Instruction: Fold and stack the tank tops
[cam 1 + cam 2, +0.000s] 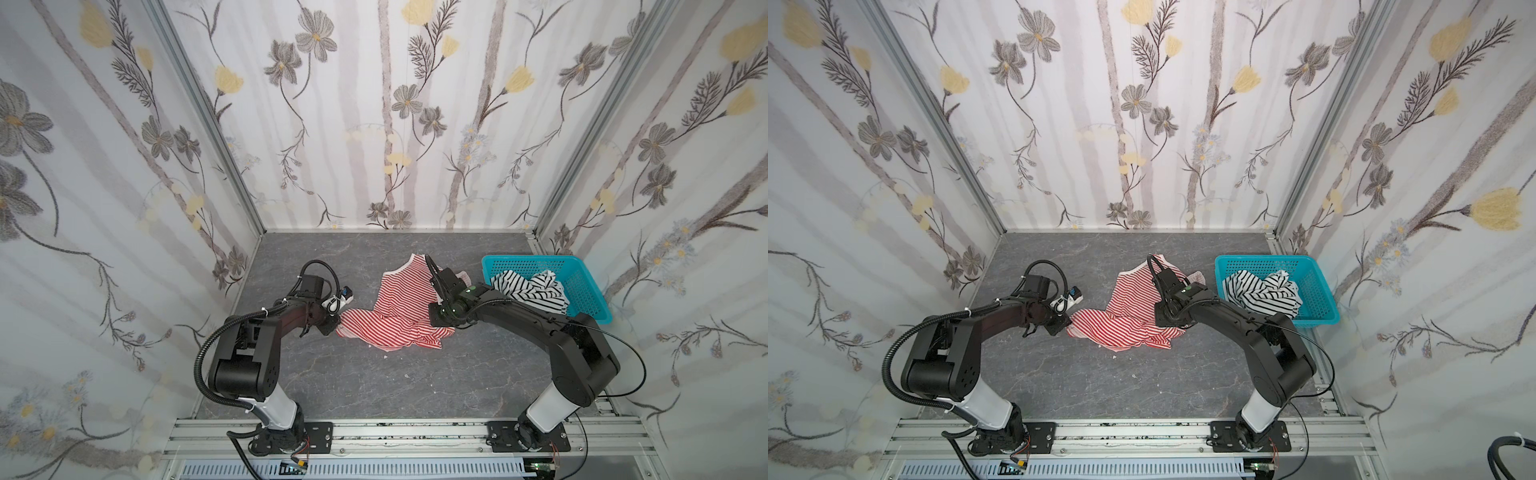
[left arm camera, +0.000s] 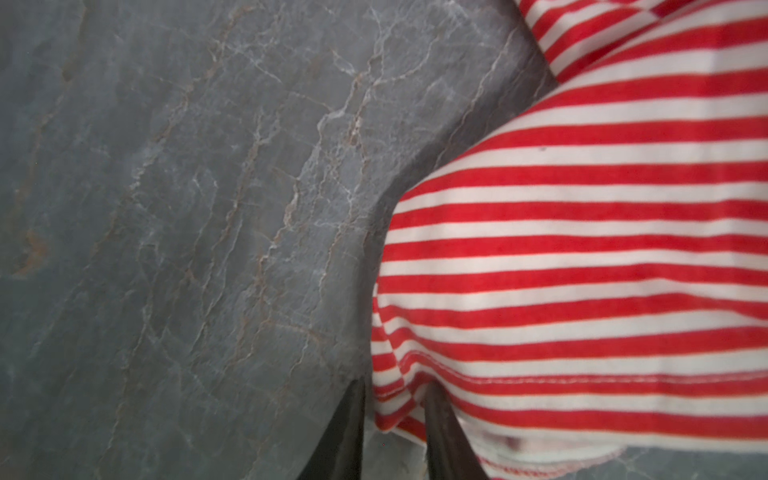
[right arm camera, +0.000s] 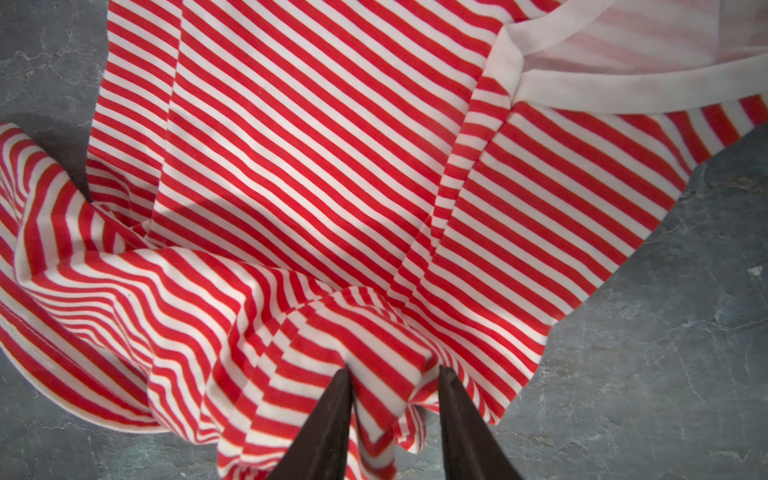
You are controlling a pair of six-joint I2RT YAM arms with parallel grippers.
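Note:
The red-and-white striped tank top point(image 1: 399, 316) point(image 1: 1129, 316) lies crumpled mid-table in both top views. My left gripper point(image 1: 331, 328) point(image 2: 395, 399) is low at its left hem corner; the fingers straddle that corner, narrowly open, with a gap at one finger point(image 2: 349, 415). My right gripper point(image 1: 438, 327) point(image 3: 395, 374) is at the top's right side, open around a bunched fold of the striped cloth point(image 3: 291, 166) that peaks at its fingertips. The black-and-white striped tank top point(image 1: 528, 291) point(image 1: 1262, 291) lies heaped in the basket.
A turquoise mesh basket point(image 1: 582, 286) point(image 1: 1262, 259) stands at the back right, close to the right arm. Flowered walls enclose the grey marbled table point(image 1: 374, 395) on three sides. An aluminium rail with both arm bases runs along the front edge.

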